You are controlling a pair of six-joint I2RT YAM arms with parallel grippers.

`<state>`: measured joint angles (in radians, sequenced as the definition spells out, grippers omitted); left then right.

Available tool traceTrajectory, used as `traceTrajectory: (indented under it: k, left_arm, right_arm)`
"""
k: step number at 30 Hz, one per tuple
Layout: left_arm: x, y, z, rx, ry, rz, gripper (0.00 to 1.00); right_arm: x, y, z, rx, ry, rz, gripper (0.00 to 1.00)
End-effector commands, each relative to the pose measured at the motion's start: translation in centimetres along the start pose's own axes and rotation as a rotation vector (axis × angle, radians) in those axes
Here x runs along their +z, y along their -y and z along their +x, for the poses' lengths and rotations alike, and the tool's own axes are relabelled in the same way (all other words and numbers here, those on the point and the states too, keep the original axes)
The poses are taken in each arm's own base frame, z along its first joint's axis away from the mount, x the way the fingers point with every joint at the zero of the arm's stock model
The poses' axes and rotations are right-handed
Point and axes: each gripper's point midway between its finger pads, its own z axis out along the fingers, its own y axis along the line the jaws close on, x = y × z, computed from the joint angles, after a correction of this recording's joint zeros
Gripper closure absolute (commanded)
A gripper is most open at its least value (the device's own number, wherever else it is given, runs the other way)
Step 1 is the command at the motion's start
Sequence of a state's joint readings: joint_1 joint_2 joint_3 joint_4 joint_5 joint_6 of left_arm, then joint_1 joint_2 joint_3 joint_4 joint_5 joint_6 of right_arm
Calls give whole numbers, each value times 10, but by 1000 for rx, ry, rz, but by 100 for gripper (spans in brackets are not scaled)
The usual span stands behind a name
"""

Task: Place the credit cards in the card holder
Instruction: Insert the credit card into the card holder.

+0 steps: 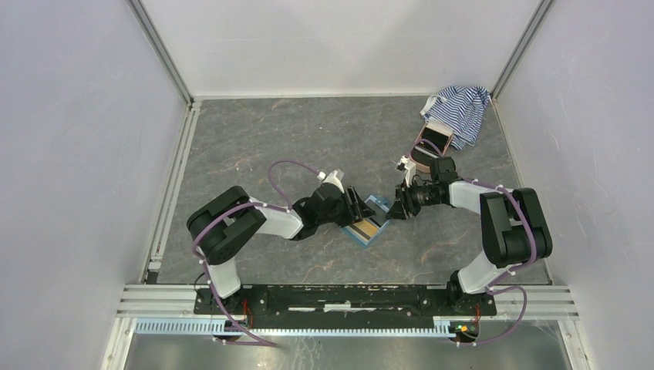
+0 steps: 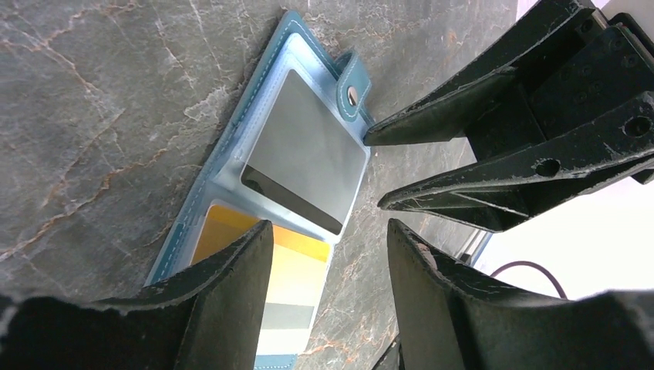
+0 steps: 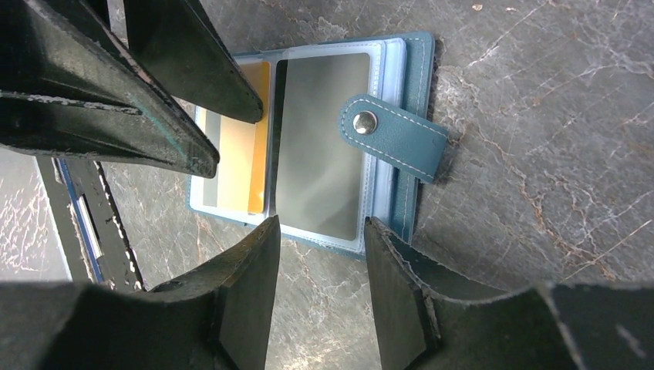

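Observation:
The teal card holder (image 1: 379, 204) lies open on the table between my two grippers. A dark grey credit card (image 2: 305, 150) sits in its upper clear sleeve, beside the snap tab (image 2: 353, 85). A tan-gold credit card (image 2: 297, 270) fills the sleeve below it. My left gripper (image 2: 328, 231) hangs open just above the holder's edge, one finger (image 2: 231, 293) over the gold card, with nothing between the jaws. My right gripper (image 3: 320, 227) is open and empty at the opposite edge, by the grey card (image 3: 320, 146) and gold card (image 3: 243, 146). I cannot tell whether either gripper touches the holder.
A pink oval case (image 1: 432, 142) and a blue-white striped cloth (image 1: 459, 108) lie at the back right corner. White walls close in the table on three sides. The two grippers' fingertips stand very close to each other over the holder.

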<state>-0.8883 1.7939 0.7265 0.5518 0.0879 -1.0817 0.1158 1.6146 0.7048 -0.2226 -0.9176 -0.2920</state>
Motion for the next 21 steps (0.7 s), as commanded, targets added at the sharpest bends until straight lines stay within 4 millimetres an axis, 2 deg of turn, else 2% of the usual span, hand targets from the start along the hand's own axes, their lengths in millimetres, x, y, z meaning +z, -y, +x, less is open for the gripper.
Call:
traceTrajectory:
  k: [1, 12, 18, 21]
  left_arm:
    - [7, -7, -6, -37, 6, -29, 37]
    - [11, -21, -5, -56, -4, -61, 42]
    - [12, -29, -4, -61, -8, -77, 42]
    - [12, -32, -3, -65, -9, -81, 42]
  right_arm:
    - [-5, -2, -18, -52, 38, -1, 49]
    - [-5, -8, -17, -20, 53, -51, 52]
    - [-9, 12, -13, -35, 19, 74, 52]
    - [-11, 14, -14, -47, 19, 99, 51]
